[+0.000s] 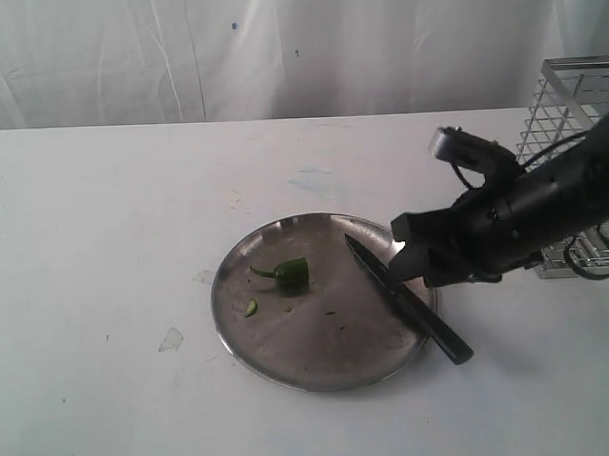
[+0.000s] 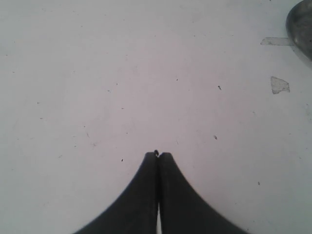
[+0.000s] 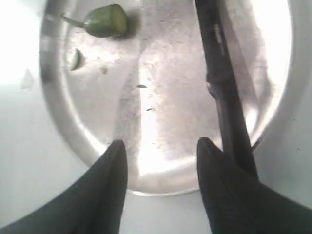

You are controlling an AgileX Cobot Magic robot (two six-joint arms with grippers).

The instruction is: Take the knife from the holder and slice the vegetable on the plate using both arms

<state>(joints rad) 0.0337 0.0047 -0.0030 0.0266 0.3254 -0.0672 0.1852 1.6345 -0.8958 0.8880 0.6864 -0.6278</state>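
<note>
Black knife (image 3: 226, 107) lies on the steel plate (image 3: 170, 73) beside the right end effector (image 3: 161, 144), whose jaws gape empty.

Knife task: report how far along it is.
Done: knife out of the holder, lying across the plate rim; one slice beside the chili pepper. In hand: nothing; right end effector open by the knife, left end effector shut over the table. Left: possibly more slicing.

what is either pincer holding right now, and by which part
Nothing is held. The right pincer stands open above the plate, with the knife lying loose on it; the left pincer is shut and empty.
</note>
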